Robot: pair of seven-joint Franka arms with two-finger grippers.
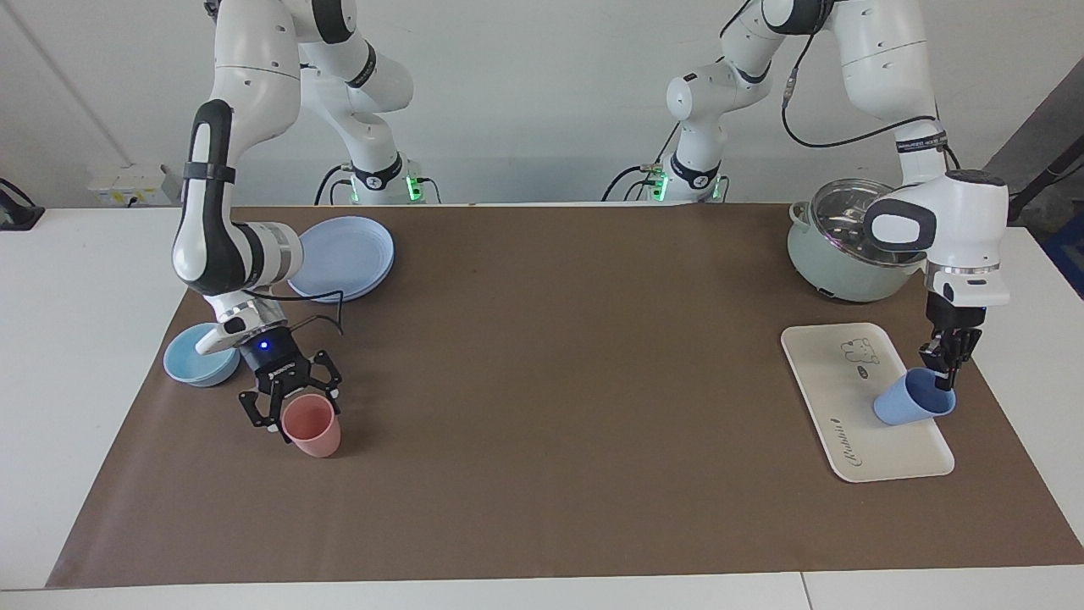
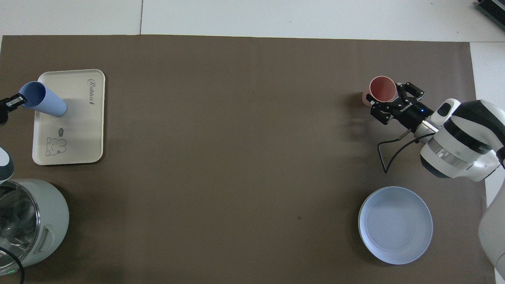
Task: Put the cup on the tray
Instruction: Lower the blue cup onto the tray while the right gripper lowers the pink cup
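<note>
The periwinkle-blue cup (image 1: 913,400) is tilted over the cream-white tray (image 1: 834,390), which lies at the left arm's end of the table. Its base is down at the tray's surface; I cannot tell whether it touches. My left gripper (image 1: 944,366) is shut on the cup's rim from above. In the overhead view the cup (image 2: 44,99) leans across the tray (image 2: 75,130), with the left gripper (image 2: 12,102) at its rim. My right gripper (image 1: 292,405) is closed around a pink cup (image 1: 312,426) at the right arm's end; both also show in the overhead view, the gripper (image 2: 391,101) and the pink cup (image 2: 382,89).
A pale green pot with a glass lid (image 1: 838,254) stands nearer to the robots than the tray. A round blue-lavender plate (image 1: 343,257) and a light-blue bowl (image 1: 201,356) lie at the right arm's end. A brown mat (image 1: 550,381) covers the table.
</note>
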